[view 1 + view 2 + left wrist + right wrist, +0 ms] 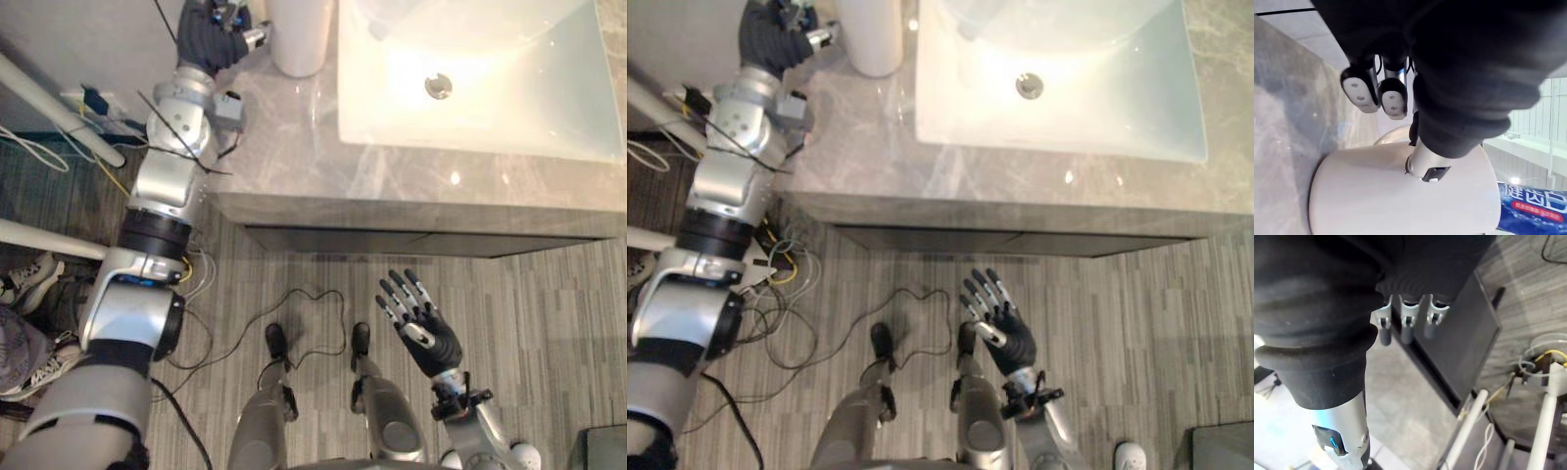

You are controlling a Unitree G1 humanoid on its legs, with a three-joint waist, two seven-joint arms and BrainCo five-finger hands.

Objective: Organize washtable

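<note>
A white cup (299,34) stands on the grey marble counter (294,157), left of the white sink basin (549,137). My left hand (211,34) is at the counter's far left corner, right beside the cup. Seen from the left wrist, its thumb (1425,164) rests against the cup (1376,196). A blue toothpaste tube (1533,208) sticks out of the cup. My right hand (423,328) hangs low over the floor in front of the cabinet, open with spread fingers and holding nothing.
A drain (438,85) sits in the middle of the basin. White pipes (59,108) stand and loose cables lie on the floor to the left. A person's shoes (29,279) are at the left edge. A dark box (602,446) stands at lower right.
</note>
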